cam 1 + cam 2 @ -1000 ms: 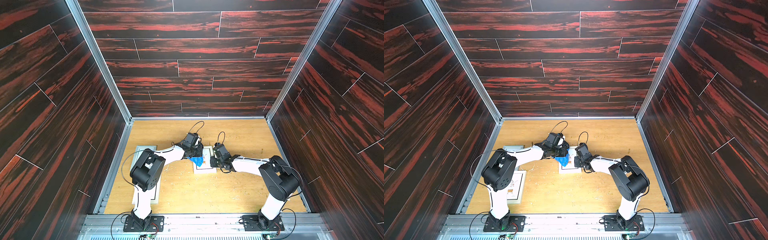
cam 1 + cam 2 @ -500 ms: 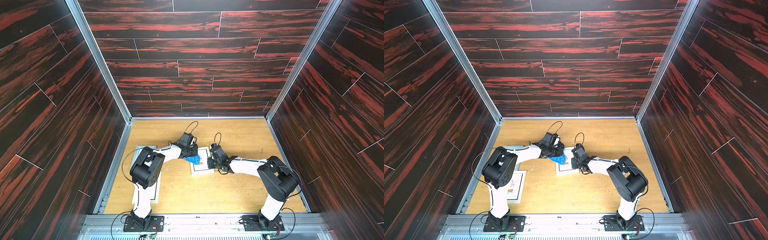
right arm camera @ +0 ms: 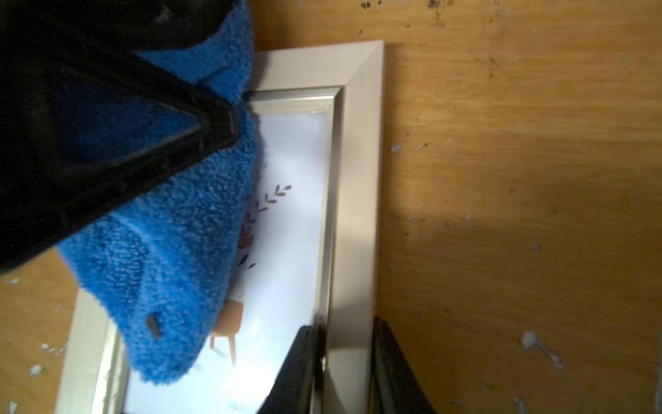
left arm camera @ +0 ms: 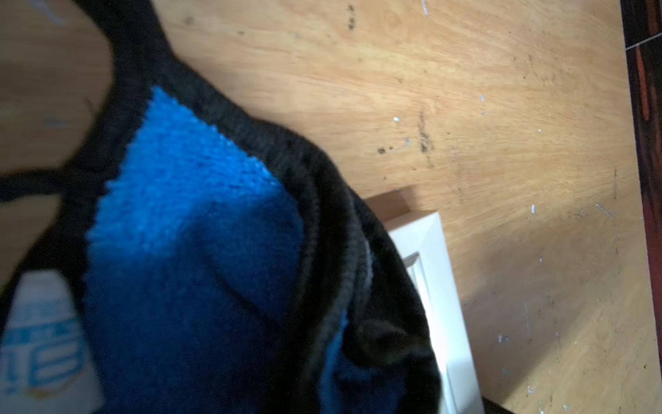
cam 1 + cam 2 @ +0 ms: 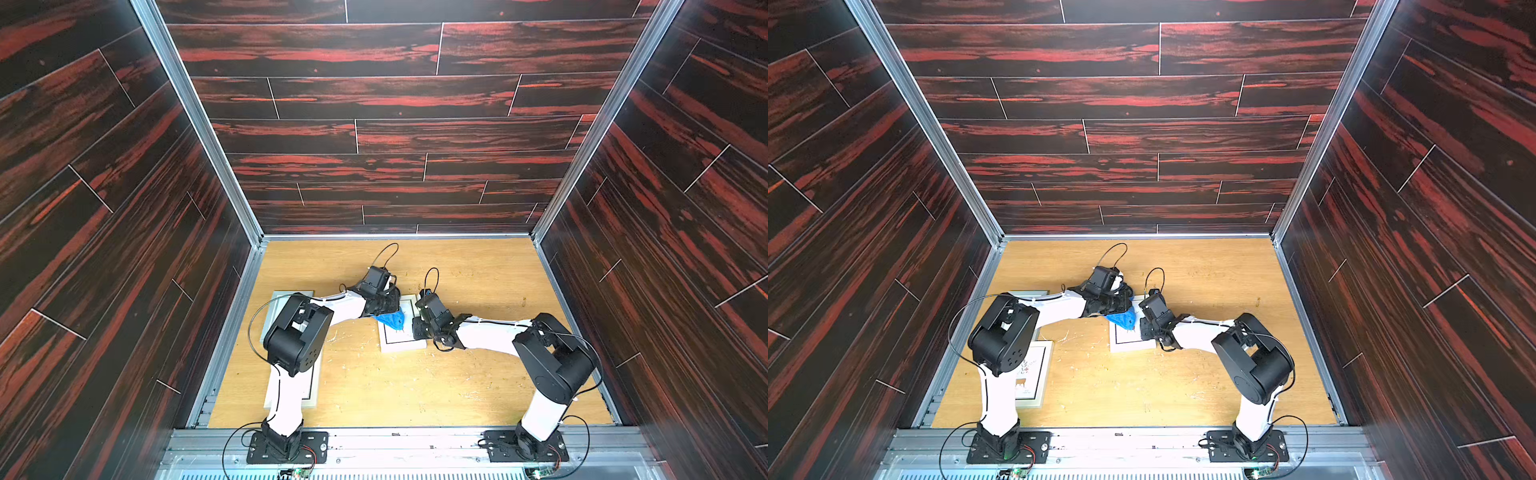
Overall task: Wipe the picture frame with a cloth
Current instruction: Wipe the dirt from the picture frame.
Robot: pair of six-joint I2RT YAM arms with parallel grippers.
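A pale picture frame lies flat in the middle of the wooden floor, with a small animal print under its glass. The bright blue fluffy cloth is bunched on the frame's far left part. My left gripper is shut on the cloth and presses it down. In the left wrist view the cloth with its black edging hides the fingers. My right gripper is shut on the frame's right border, one finger on each side.
Two more frames lie at the left under my left arm: a grey one near the wall and one with a print nearer the front. Dark wood-panel walls close in three sides. A metal rail runs along the front.
My left gripper has dragged the cloth a little to the left over the frame. The right gripper and the frame have shifted slightly left as well.
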